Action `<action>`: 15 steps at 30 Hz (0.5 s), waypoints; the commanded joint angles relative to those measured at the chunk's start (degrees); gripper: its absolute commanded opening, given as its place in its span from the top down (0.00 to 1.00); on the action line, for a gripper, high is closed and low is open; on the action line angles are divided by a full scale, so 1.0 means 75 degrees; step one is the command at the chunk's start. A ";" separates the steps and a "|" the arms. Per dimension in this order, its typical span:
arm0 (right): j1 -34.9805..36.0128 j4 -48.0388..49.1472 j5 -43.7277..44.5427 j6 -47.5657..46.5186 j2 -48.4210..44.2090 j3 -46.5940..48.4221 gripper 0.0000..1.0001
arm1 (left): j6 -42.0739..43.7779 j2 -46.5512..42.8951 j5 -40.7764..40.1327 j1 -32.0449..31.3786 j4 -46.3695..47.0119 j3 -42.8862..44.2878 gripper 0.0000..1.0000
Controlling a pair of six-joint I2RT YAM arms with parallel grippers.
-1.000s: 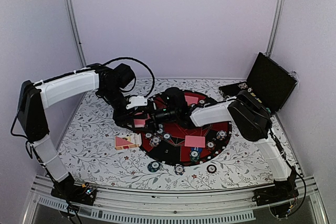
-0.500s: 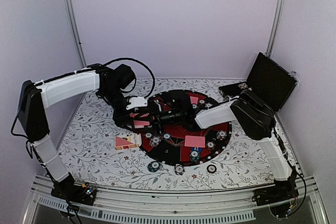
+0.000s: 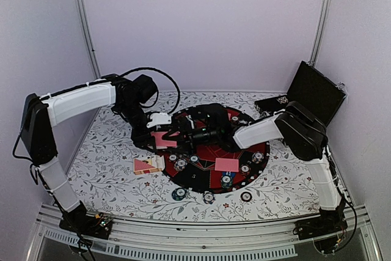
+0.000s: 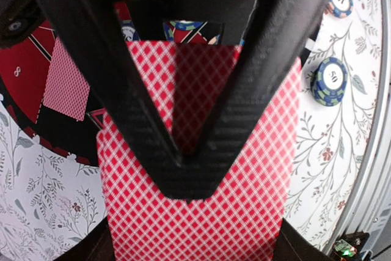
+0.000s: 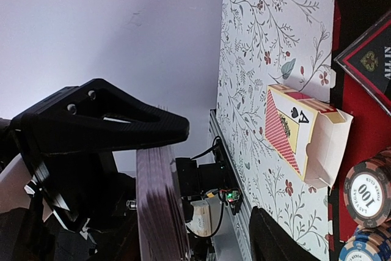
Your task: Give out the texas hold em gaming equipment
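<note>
Left end effector (image 4: 183, 172) pinches the deck of playing cards (image 4: 256, 206); right end effector (image 3: 180, 134) stands spread around its edge.

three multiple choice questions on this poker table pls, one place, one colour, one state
1. Where does the card box lie? A on the middle of the mat; B on the tablecloth at the mat's left edge; C in the black case.
2. What colour are the backs of the held deck? A blue; B green; C red and white.
3. How do the left jaws stand? A shut on the deck; B open and empty; C shut on a chip.
Answers: 1 B, it lies flat beside the mat; 2 C, a red-and-white lattice shows; 3 A, they pinch the deck.
</note>
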 commanded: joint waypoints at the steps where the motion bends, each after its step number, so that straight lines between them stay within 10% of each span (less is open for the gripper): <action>1: -0.0155 -0.0132 0.0043 -0.0158 -0.0501 -0.0328 0.47 | 0.0042 -0.0109 0.0017 -0.0017 0.0104 -0.0015 0.83; 15: -0.0322 -0.0159 -0.0071 -0.0224 -0.1054 -0.0750 0.79 | 0.0076 -0.0095 -0.0040 0.0050 0.0174 -0.0155 0.84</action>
